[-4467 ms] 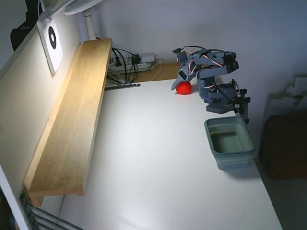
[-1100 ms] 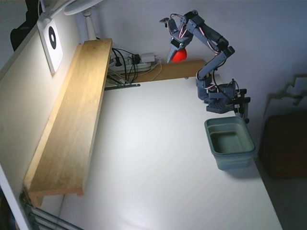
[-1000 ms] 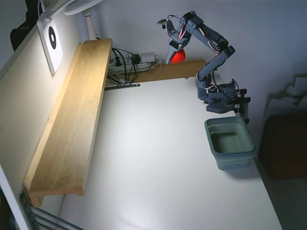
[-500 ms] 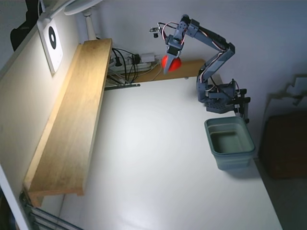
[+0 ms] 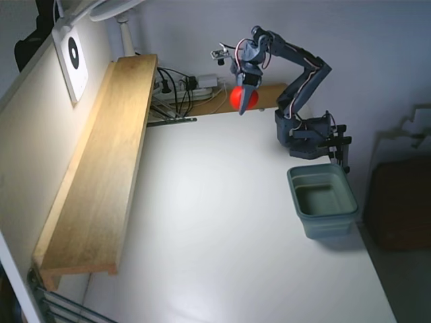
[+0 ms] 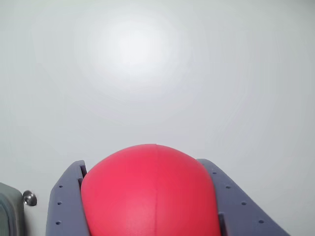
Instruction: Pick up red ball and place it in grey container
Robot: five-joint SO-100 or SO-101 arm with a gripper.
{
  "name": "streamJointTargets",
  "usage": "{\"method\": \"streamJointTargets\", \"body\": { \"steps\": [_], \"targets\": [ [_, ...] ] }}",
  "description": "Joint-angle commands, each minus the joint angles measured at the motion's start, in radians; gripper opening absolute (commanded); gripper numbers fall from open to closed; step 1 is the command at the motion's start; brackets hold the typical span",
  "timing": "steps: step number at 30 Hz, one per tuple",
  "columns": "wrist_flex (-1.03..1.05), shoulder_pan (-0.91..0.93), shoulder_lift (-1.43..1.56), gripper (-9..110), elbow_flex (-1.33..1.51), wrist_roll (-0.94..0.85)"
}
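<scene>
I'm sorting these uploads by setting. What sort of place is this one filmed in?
Probably a home desk or hobby corner, not a factory. A white table stands against a wall, with a long wooden shelf beside it, a power strip with tangled cables at the back, and a small arm clamped to the table's edge.

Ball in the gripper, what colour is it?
Plain bright red ball, clearest in the wrist view.

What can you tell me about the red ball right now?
The red ball is a smooth, bright red sphere with a faint seam down its middle in the wrist view. It is clamped in the gripper, a grey finger on each side, held in the air above the far part of the white table, away from the grey container.
</scene>
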Motion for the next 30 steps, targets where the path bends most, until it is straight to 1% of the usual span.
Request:
{"method": "streamJointTargets", "body": {
  "steps": [1, 30],
  "targets": [
    [0.009, -0.097, -0.002, 23, -0.035, 0.003],
    [0.009, -0.944, -0.002, 23, -0.035, 0.003]
  ]
}}
